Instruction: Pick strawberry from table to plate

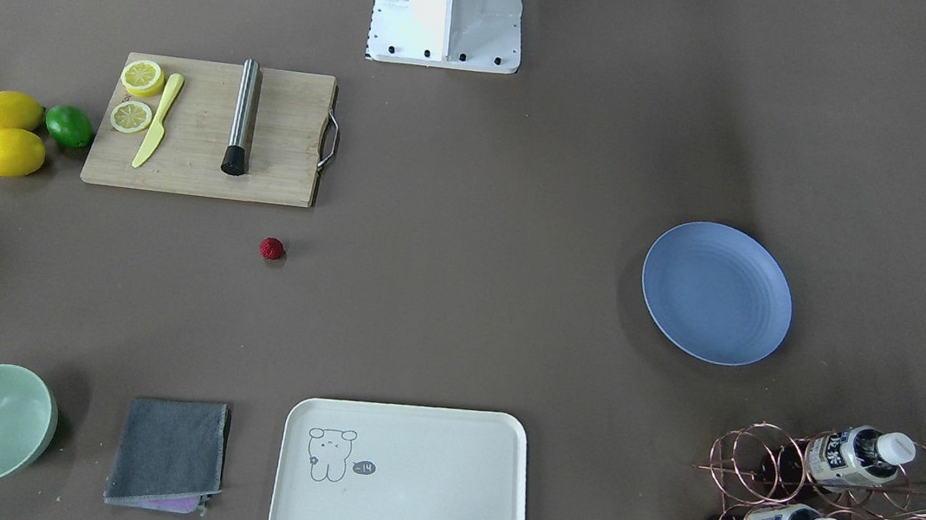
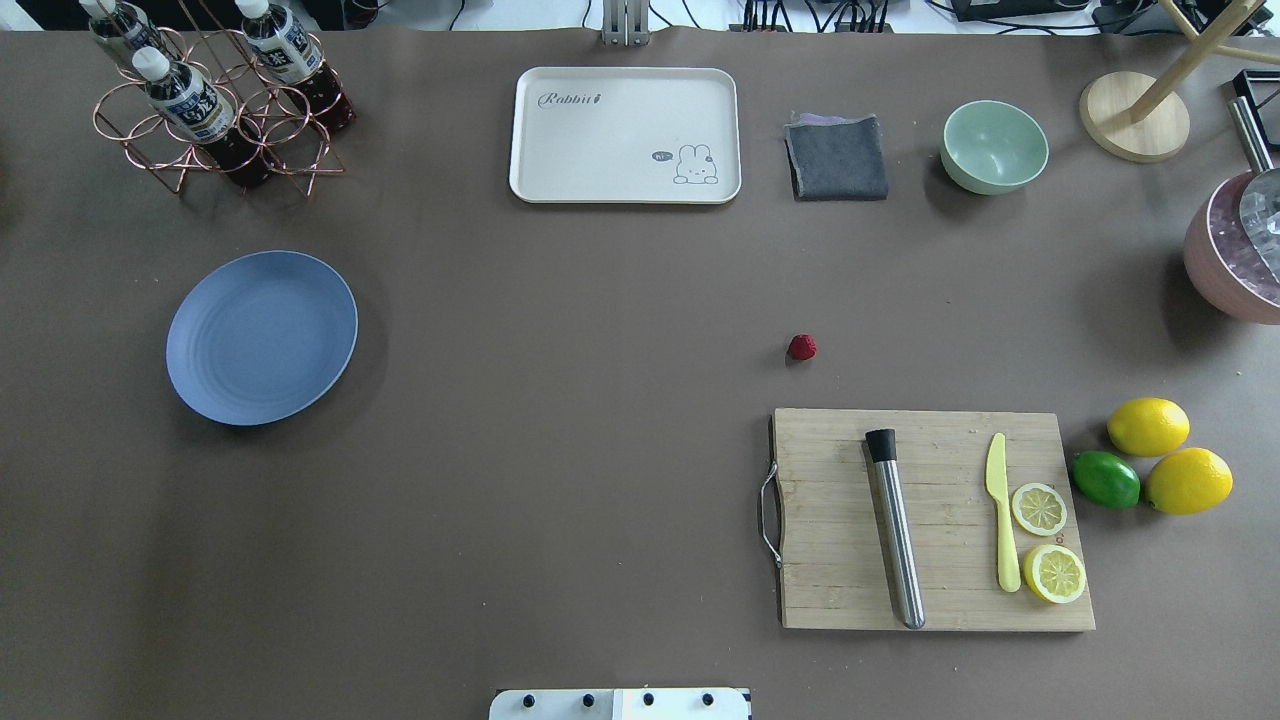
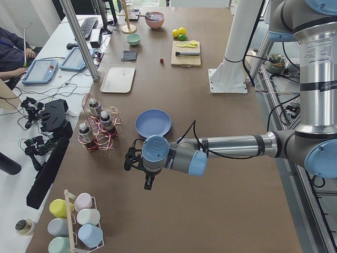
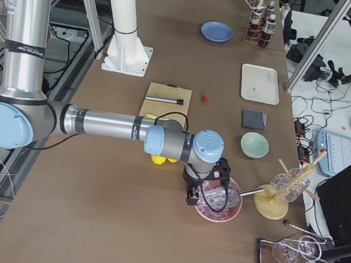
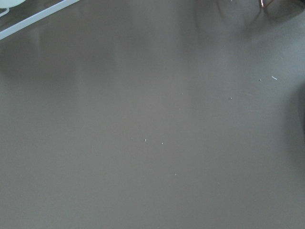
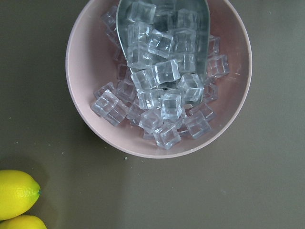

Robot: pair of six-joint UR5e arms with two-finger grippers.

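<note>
The strawberry (image 1: 271,249) (image 2: 802,347), small and deep red, lies alone on the brown table (image 1: 466,313), just beyond the cutting board from the robot. Far off on the robot's left side sits the light-blue plate (image 1: 716,292) (image 2: 261,336), with nothing on it. Only the side views show the grippers. The left gripper (image 3: 131,159) hovers over bare table beside the plate (image 3: 152,123). Above a pink bowl of ice hangs the right gripper (image 4: 203,189), far from the strawberry (image 4: 203,99). Both are open.
A wooden cutting board (image 2: 930,520) carries a steel muddler, a yellow knife and lemon slices. Beside it lie two lemons (image 2: 1150,428) and a lime. A cream tray (image 2: 625,135), grey cloth (image 2: 836,157), mint bowl (image 2: 994,146) and bottle rack (image 2: 215,100) line the far edge.
</note>
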